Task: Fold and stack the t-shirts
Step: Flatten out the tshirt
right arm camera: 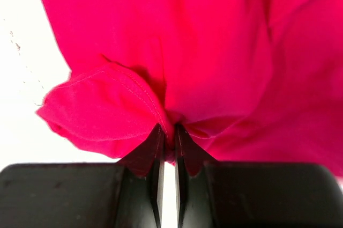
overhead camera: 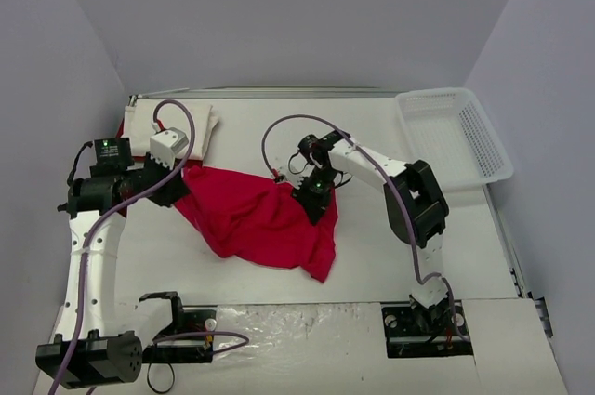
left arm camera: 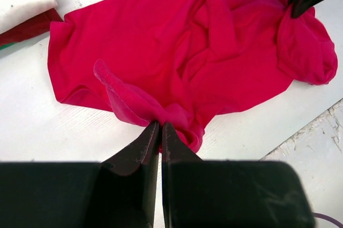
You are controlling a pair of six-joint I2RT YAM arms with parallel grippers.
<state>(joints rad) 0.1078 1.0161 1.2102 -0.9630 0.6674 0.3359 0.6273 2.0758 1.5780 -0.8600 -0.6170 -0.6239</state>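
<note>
The red shirt point(overhead camera: 256, 214) lies crumpled mid-table, its long axis running from 10 to 4 o'clock in the top view. The left gripper point(overhead camera: 178, 183) pinches a fold at its 10 o'clock end, jaws pressed together on cloth. The right gripper point(overhead camera: 314, 198) pinches a bunched hem on its 2 o'clock side. Spreading it flat probably means pulling apart along 9–3. A folded white shirt point(overhead camera: 206, 125) sits at 11 o'clock, just behind the left gripper.

Left arm point(overhead camera: 89, 244) partly hides the white t-shirt point(overhead camera: 204, 125).
</note>
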